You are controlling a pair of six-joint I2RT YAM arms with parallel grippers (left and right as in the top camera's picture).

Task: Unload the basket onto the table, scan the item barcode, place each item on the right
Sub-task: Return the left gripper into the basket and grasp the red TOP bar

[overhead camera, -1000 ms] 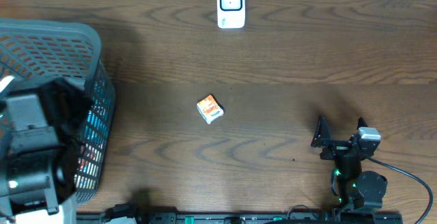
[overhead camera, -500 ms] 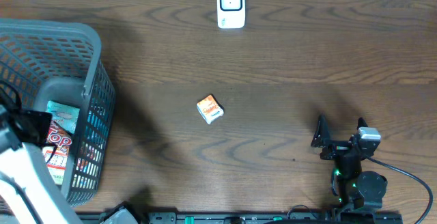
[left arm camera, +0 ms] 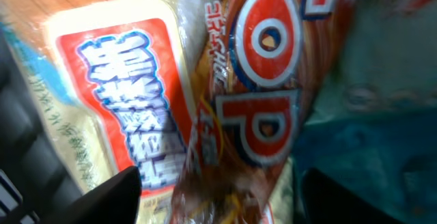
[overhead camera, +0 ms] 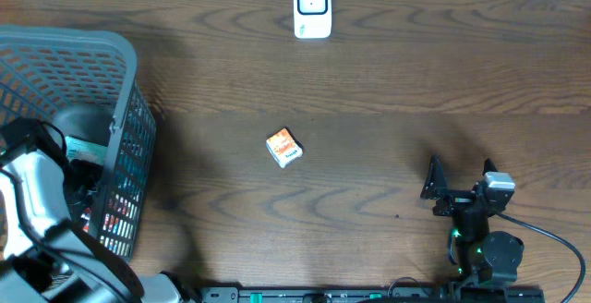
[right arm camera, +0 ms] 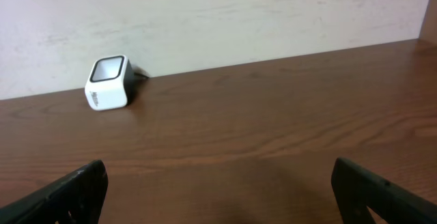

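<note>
In the left wrist view my left gripper (left arm camera: 218,200) is down inside the basket, open, with a black finger on each side of a brown and red snack packet (left arm camera: 273,94). A small gap shows on both sides of the packet. From overhead the left arm (overhead camera: 37,187) shows, reaching into the grey basket (overhead camera: 65,49). The white barcode scanner (overhead camera: 312,8) stands at the table's far edge, also seen as the scanner (right arm camera: 108,82) in the right wrist view. My right gripper (overhead camera: 460,175) rests open and empty at the front right.
A white and red packet with blue characters (left arm camera: 123,94) lies left of the brown one, and a teal packet (left arm camera: 382,128) lies to its right. A small orange box (overhead camera: 284,147) sits mid-table. The basket's mesh wall (overhead camera: 134,164) rises beside the left arm.
The left arm has dropped from above the basket down into it, onto the packets. Its jaws have narrowed around the brown packet. The right arm has not moved.
</note>
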